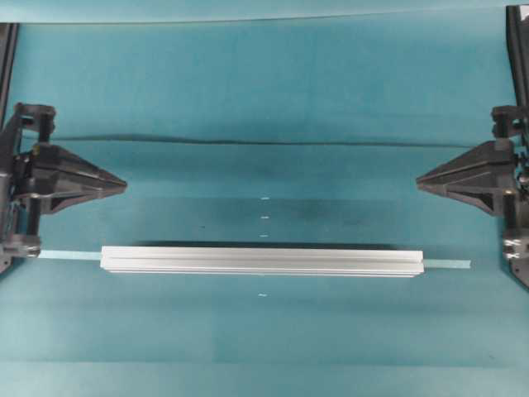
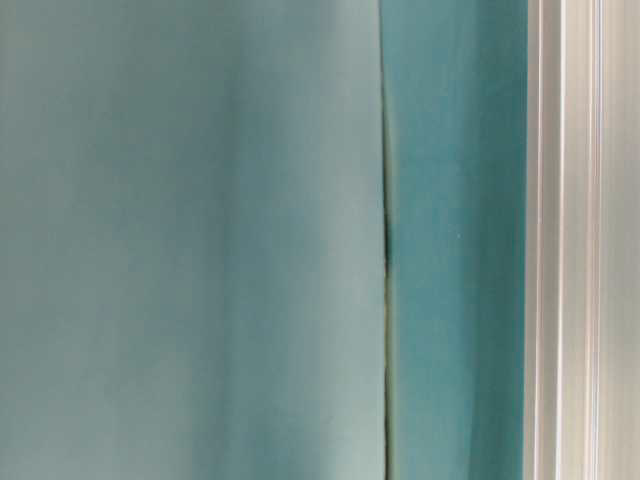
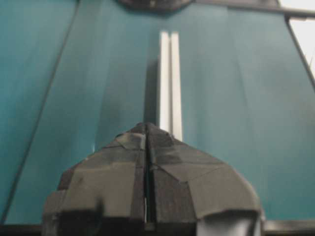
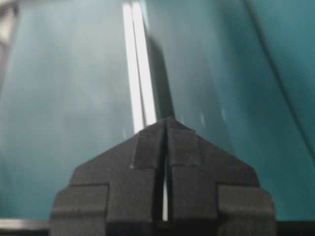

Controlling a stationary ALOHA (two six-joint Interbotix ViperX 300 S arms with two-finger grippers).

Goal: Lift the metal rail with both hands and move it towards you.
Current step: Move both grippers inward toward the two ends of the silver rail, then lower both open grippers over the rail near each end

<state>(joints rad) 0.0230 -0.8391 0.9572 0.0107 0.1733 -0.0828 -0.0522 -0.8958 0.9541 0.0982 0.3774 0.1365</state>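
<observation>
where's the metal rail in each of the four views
Overhead: the metal rail lies flat, below centre.
Table-level: a blurred upright silver band at the right edge.
Left wrist: upper centre, running away beyond the shut left gripper.
Right wrist: upper centre-left, beyond the shut right gripper.
Shared landmark: the teal table cover.

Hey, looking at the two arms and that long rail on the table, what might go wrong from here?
1. Both tools are shut, the left tool and right tool; unless they open before descending, they would likely strike the metal rail rather than grasp it.
2. The rail is long and shiny; an uneven lift from its two ends could tilt it or let it slip.
3. The rail lies over a thin tape strip, which dragging instead of lifting might shift.
</observation>
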